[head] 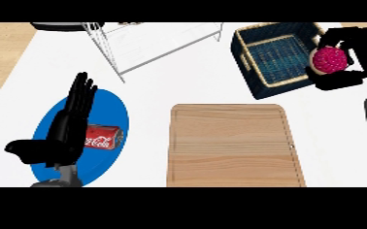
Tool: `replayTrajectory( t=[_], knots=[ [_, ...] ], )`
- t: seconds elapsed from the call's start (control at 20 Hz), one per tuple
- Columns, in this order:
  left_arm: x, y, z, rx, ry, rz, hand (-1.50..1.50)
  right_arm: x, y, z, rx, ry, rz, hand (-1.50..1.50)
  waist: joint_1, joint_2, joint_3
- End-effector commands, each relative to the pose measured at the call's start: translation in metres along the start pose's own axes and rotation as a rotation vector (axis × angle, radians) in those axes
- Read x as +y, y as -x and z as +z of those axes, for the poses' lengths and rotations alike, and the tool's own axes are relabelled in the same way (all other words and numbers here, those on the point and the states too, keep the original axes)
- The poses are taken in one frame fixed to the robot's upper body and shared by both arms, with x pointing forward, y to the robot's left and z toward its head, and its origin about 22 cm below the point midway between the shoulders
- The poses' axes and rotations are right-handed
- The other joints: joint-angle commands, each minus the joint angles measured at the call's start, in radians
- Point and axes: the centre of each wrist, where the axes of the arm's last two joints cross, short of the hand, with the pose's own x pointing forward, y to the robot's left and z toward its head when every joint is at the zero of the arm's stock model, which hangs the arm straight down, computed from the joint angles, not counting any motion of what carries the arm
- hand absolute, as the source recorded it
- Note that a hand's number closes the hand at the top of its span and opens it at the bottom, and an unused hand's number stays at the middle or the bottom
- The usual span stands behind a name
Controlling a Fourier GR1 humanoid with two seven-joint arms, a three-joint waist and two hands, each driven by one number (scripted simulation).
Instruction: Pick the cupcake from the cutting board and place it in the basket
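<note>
Cupcake [329,59], one, in right hand [342,80] beside one basket [279,58].

head view, steeply down (counter [179,77] below)

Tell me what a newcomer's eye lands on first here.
The pink cupcake, held in the right hand at the dark basket's right edge. Next the red soda can on the blue plate at left, beside the open left hand. The cutting board lies bare.

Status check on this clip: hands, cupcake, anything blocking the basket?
Right hand shut on cupcake, at basket's right edge, not yet inside. Left hand open, resting over blue plate beside soda can. Cutting board bare. Nothing blocking basket.
</note>
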Motion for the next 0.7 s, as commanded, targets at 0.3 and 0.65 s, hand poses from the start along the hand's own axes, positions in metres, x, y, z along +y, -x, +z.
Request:
replayTrajectory(
  t=[0.3, 0.65],
  knots=[
    [-0.011, 0.01, 0.006, 0.009, -0.013, 0.016, 0.0, 0.033, 0.059, 0.002, 0.032, -0.017, -0.046, 1.5, 0.002, 0.001, 0.0],
    [-0.007, -0.017, -0.004, 0.001, 0.013, 0.002, 0.0, 0.007, 0.078, -0.016, 0.123, -0.028, -0.025, -1.5, 0.007, 0.001, 0.0]
  ],
)
